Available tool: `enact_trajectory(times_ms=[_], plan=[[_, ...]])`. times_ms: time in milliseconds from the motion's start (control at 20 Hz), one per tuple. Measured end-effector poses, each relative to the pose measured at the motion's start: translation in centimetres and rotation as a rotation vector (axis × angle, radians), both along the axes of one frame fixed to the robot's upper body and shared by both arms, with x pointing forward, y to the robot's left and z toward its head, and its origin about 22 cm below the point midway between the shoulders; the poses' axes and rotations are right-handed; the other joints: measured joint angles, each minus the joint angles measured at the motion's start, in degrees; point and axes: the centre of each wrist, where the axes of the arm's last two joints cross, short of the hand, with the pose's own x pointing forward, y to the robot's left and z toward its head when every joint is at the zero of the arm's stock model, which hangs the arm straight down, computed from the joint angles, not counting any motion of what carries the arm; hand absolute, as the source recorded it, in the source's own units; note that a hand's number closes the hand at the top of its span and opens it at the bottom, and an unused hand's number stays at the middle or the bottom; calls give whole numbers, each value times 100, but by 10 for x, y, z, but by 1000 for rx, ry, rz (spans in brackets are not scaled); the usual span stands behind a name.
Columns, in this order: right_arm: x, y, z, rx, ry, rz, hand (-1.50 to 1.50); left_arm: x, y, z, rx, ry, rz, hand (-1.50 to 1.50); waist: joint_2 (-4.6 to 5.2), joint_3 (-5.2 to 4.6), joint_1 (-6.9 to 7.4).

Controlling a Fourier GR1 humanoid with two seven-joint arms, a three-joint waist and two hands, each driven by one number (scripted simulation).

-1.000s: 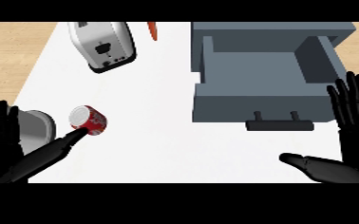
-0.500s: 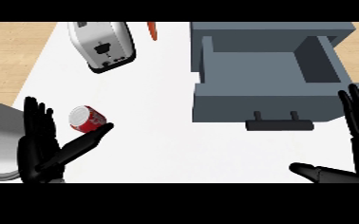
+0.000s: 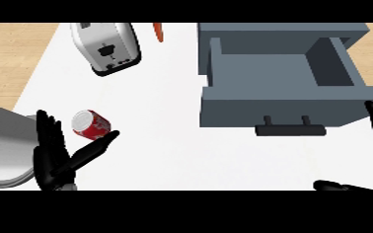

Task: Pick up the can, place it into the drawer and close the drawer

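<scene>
A: Left hand (image 3: 58,155)?
B: Released. Fingers straight, pointing up-view, thumb angled out to the right. It grips nothing.
A: Can?
B: Can (image 3: 91,124) sits tilted in the notch between those fingers and the thumb, just beside both. Can't tell if it touches them.
A: Right hand?
B: Right hand (image 3: 339,185) shows only as slivers at the lower right. Can't tell its state.
A: Around it?
B: Grey rounded thing (image 3: 13,148) at the left edge, partly behind the left hand. Toaster (image 3: 109,49) up top, orange item (image 3: 159,32) just beside it. Drawer (image 3: 277,111) is open at right, well apart from the can, handle (image 3: 290,127) toward the robot. Only bare counter (image 3: 182,153) lies between can and drawer.
</scene>
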Motion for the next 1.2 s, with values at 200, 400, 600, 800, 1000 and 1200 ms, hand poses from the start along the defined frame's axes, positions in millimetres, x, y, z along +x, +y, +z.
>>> enact_trajectory(times_ms=[200,400,600,800,1000,1200], plan=[[2,0,3,0,3,-1,-150,-2,1,-26,-17,15,21,-150,1,-3,4],[-3,-8,7,-1,-3,-5,-150,1,6,-44,-25,23,32,-150,1,-1,-2],[-6,-9,10,0,-7,-8,-150,-1,13,-67,-31,37,44,-150,2,-1,-2],[-5,-8,14,-4,-1,-10,-150,10,17,-76,-48,42,48,-150,2,0,-2],[-12,-3,19,-13,2,-9,-150,10,29,-92,-55,47,68,-150,3,-2,-6],[-14,-6,21,-14,0,-4,-150,16,40,-103,-62,44,80,-150,4,-2,-10]])
